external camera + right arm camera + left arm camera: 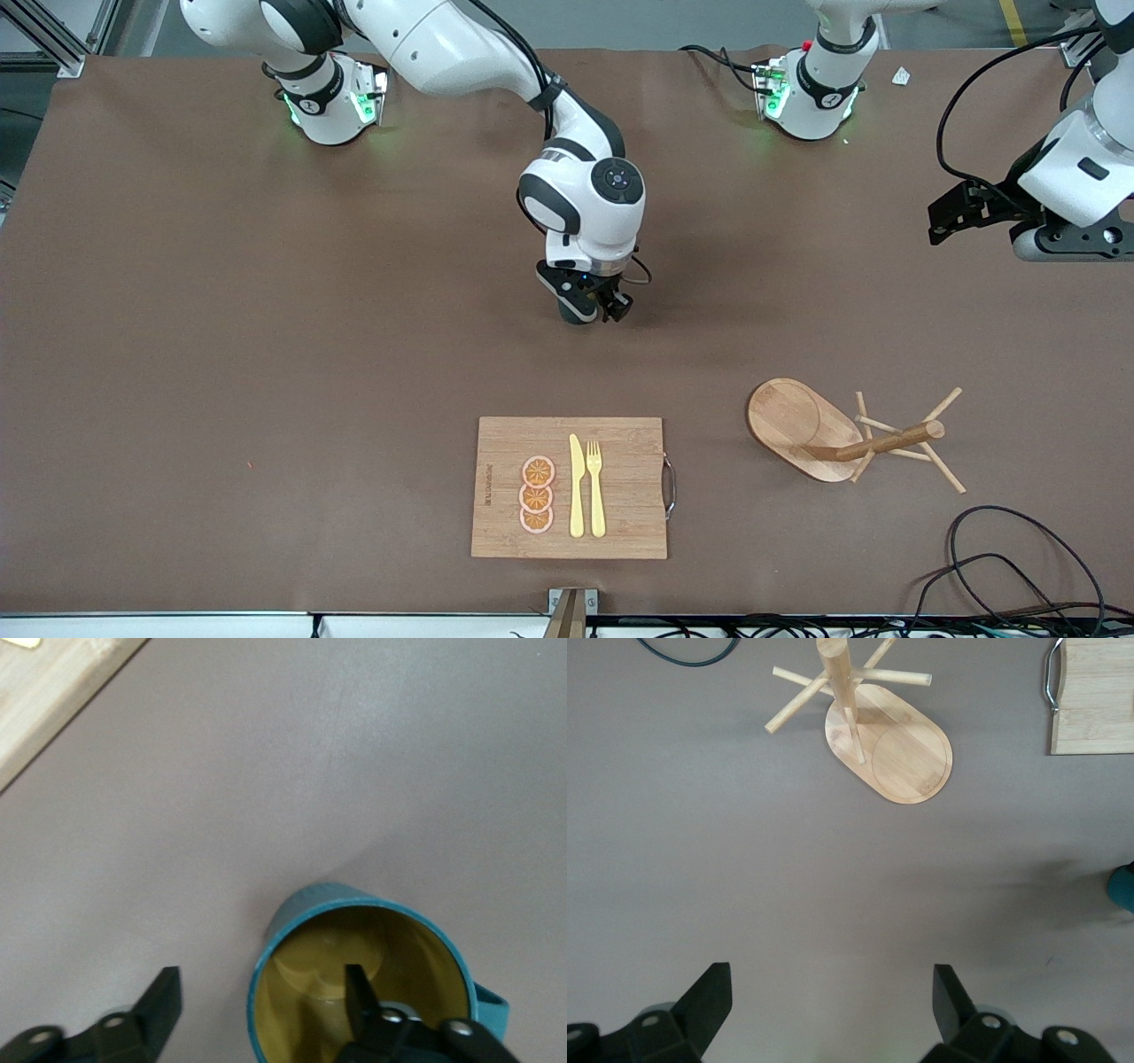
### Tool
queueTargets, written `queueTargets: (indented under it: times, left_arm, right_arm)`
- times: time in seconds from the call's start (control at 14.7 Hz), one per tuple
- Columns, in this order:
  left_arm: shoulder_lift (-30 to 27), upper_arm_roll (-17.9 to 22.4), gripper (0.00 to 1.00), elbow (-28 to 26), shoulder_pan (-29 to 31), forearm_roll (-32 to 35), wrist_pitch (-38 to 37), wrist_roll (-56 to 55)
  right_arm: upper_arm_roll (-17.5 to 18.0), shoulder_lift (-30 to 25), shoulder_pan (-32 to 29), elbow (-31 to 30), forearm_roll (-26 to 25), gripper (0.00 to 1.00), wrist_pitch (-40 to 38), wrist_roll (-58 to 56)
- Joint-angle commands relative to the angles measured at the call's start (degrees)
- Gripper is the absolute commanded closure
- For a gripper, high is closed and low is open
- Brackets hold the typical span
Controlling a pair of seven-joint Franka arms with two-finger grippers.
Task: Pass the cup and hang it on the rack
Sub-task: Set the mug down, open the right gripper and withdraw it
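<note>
Cup (354, 983): teal-green outside, yellowish inside, upright on the brown table (221, 354) near its middle, farther from the front camera than the cutting board; mostly hidden under the right gripper in the front view, only a dark sliver showing.
Right gripper (595, 306): low over the cup, fingers parted, one fingertip (359, 992) inside the rim and the other outside the wall with a gap to it; no clamp on the cup.
Cup handle (492, 1005): small, sticking out from the side, seen in the right wrist view.
Rack (855, 439): light wood, oval base flat on the table, central post with thin pegs, toward the left arm's end of the table, beside the cutting board and well apart from the cup.
Left gripper (833, 1001): up in the air at the left arm's end of the table, fingers spread wide, nothing between them; arm waiting, rack in sight of its wrist camera.
Cutting board (571, 487): rectangular bamboo, metal handle on the edge facing the rack, near the front camera's edge of the table.
On the board: three orange slices (537, 494) in a row, yellow knife (577, 487) and yellow fork (595, 487) side by side.
Cables (1001, 567): black loops on the table, nearer the front camera than the rack.
</note>
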Motion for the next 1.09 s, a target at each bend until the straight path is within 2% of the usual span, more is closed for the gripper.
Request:
queueTargets:
  times: [0.0, 0.14, 0.27, 0.48, 0.68, 0.82, 1.02]
  left_arm:
    - [0.7, 0.0, 0.00, 1.3, 0.2, -0.4, -0.8, 1.0]
    - [0.7, 0.0, 0.00, 1.3, 0.2, -0.4, -0.8, 0.9]
    - [0.8, 0.0, 0.00, 1.3, 0.2, -0.3, -0.9, 0.3]
    - [1.7, 0.4, 0.00, 1.4, 0.9, -0.3, -0.9, 0.9]
    - [2.1, 0.4, 0.00, 1.4, 0.5, 0.8, -0.8, -0.2]
    - [3.4, -0.2, 0.00, 4.0, -0.1, 2.6, -0.7, -0.5]
    - [4.9, -1.4, 0.00, 5.5, -1.7, 1.7, -0.1, -4.4]
  right_arm:
    - [1.5, -1.2, -1.5, 0.9, 0.1, 0.00, -1.0, -1.5]
    - [2.2, -2.6, -3.4, 0.9, 4.1, 0.00, -3.4, -5.2]
    - [2.1, -6.3, -5.1, 0.5, 6.9, 0.00, -6.3, -10.8]
    - [1.9, -13.2, -8.6, -2.2, 7.1, 0.00, -13.0, -19.3]
    - [1.8, -23.4, -12.3, -10.5, 7.1, 0.00, -14.6, -33.3]
    - [1.7, -29.2, -15.7, -14.5, 7.1, 0.00, -16.7, -43.4]
    - [1.6, -33.6, -21.4, -15.6, 6.9, 0.00, -20.2, -58.0]
